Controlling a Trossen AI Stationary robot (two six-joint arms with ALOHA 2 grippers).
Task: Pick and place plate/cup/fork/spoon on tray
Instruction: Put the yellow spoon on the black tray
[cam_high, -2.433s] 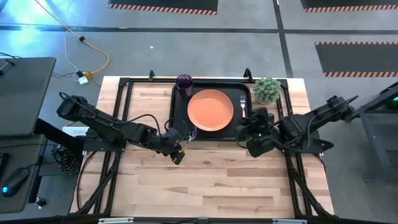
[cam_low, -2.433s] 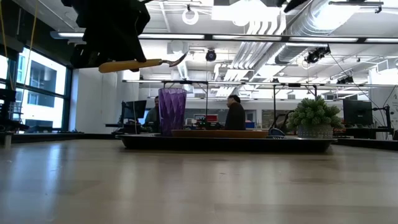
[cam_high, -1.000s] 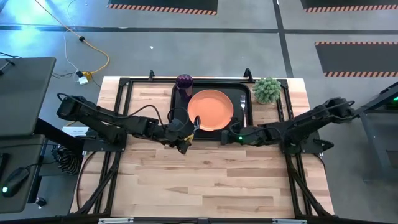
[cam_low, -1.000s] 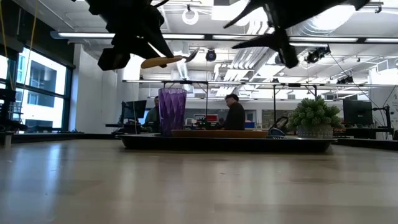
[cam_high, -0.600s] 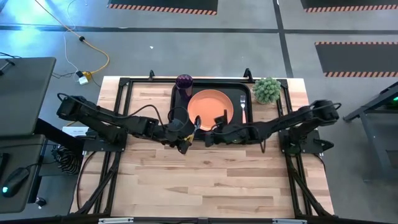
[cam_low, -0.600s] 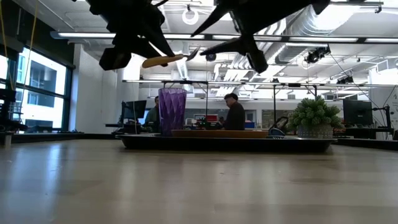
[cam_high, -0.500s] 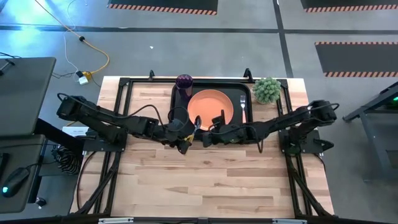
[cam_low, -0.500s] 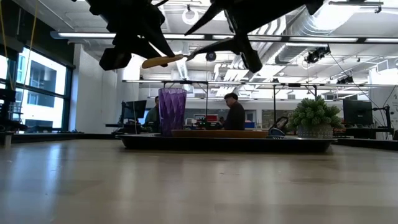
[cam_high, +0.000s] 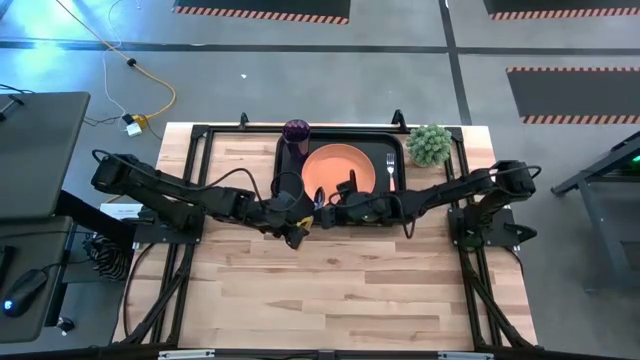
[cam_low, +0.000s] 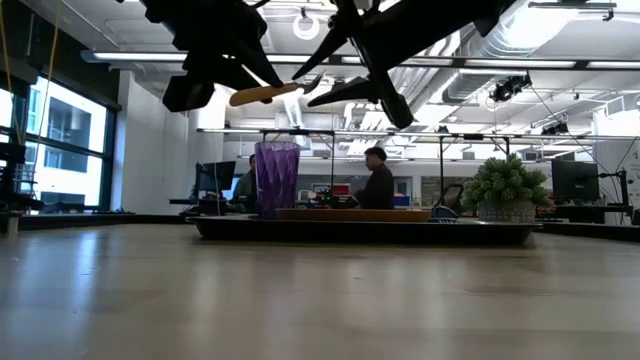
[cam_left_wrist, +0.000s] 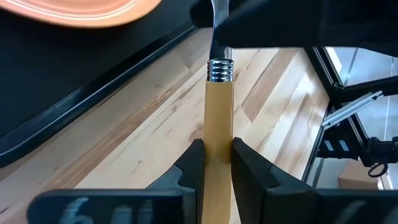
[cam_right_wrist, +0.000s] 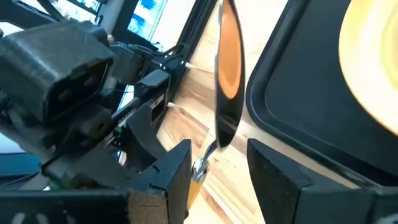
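Note:
My left gripper (cam_high: 293, 217) is shut on the spoon (cam_left_wrist: 218, 112), which has a slim orange handle and a silver bowl (cam_right_wrist: 227, 74), and holds it in the air by the near left corner of the black tray (cam_high: 378, 142). My right gripper (cam_right_wrist: 217, 163) is open, with one finger on each side of the spoon's silver neck below the bowl; I cannot tell whether it touches. The orange plate (cam_high: 338, 170) and the fork (cam_high: 390, 168) lie in the tray. The purple cup (cam_high: 296, 131) stands in the tray's far left corner. My left gripper pinches the spoon's orange handle (cam_left_wrist: 218, 140) between its two fingers (cam_left_wrist: 191, 167), below the silver ferrule. The fingers lie along the handle, coming from the table's left. The spoon (cam_low: 262, 95) is lifted clear and nearly level, with its bowl end a little raised and pointing toward the right arm.
A small green potted plant (cam_high: 430, 145) stands at the table's far right, beside the tray. Bare wooden table top (cam_high: 330, 290) lies on the near side of both arms. People show in the room behind (cam_low: 378, 185).
My right gripper has moved toward the table's left along the tray's near edge, up to the spoon's bowl end, and now stands open around it. My left gripper and the spoon have shifted a little.

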